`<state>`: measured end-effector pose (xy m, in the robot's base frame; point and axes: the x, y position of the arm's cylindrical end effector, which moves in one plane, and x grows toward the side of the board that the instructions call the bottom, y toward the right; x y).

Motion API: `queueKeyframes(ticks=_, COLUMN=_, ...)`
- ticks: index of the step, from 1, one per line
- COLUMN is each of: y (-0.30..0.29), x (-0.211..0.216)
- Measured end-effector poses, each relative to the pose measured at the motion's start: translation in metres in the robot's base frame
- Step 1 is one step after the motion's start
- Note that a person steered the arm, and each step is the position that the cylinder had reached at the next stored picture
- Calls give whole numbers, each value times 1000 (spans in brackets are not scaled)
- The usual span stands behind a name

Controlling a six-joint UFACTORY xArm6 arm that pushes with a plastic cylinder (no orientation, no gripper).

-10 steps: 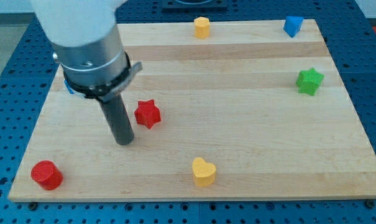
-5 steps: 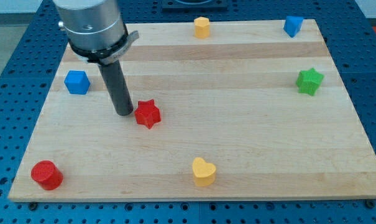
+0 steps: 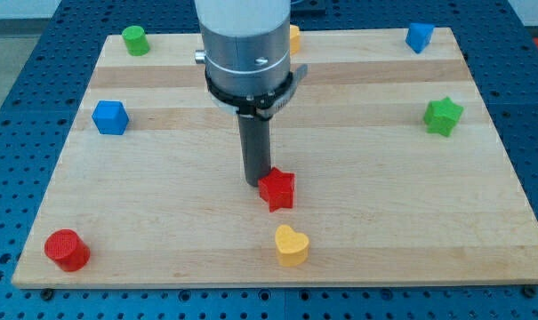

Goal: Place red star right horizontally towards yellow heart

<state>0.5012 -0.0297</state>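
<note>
The red star (image 3: 277, 189) lies on the wooden board, a little below the middle. My tip (image 3: 254, 182) touches the star's upper left side. The yellow heart (image 3: 292, 245) lies near the view's bottom edge of the board, just below and slightly right of the star, with a small gap between them.
A red cylinder (image 3: 67, 250) sits at the bottom left, a blue cube (image 3: 110, 117) at the left, a green cylinder (image 3: 136, 40) at the top left. A yellow block (image 3: 294, 36) shows behind the arm at the top, a blue block (image 3: 419, 36) at the top right, a green star (image 3: 444, 116) at the right.
My tip swung up and around to the star's upper left, then pushed it right and down, from left of centre to just above the yellow heart.
</note>
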Motion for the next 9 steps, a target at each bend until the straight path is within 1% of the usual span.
queueKeyframes(ticks=3, y=2, x=36)
queueKeyframes(ticks=4, y=13, x=38)
queueKeyframes(ticks=9, y=105, x=38)
